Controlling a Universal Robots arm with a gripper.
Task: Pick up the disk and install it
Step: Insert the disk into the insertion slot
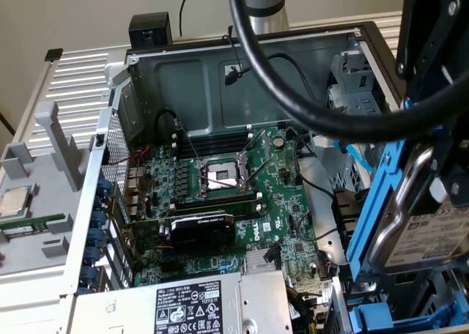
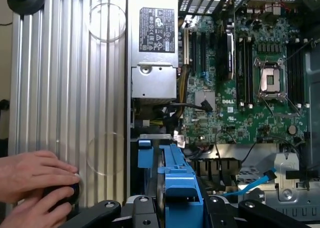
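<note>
From where I stand, the gripper (image 2: 180, 208) has its black fingers (image 2: 102, 210) closed partway, one on either side of the disk (image 1: 421, 235), gripping it by its blue carrier (image 1: 377, 202). In the exterior view the disk hangs at the right edge of the frame, in the lower half. It is tilted, with its silver face and white label showing, and sits just above the blue plastic rails (image 1: 370, 321) in the lower right corner. From the wrist, the carrier is seen edge-on between the fingers, pointing toward the open computer case (image 1: 198, 85).

Inside the case the green motherboard (image 1: 286, 224) lies mid-frame in the exterior view. The open CPU socket (image 1: 222, 176) is at its centre, with a black graphics card (image 1: 201, 228) just below. The grey power supply (image 1: 183, 305), with its black-and-white label, sits at bottom centre. A thick black cable (image 1: 293, 92) loops across the upper frame in front of everything. On the grey holder (image 1: 44, 261) at the exterior view's left lies a small square CPU chip (image 1: 15, 201).

In the wrist view a person's hands (image 2: 35, 180) rest on the ribbed metal tabletop (image 2: 65, 88). They are closed round a small dark object (image 2: 65, 193), well apart from the disk.
</note>
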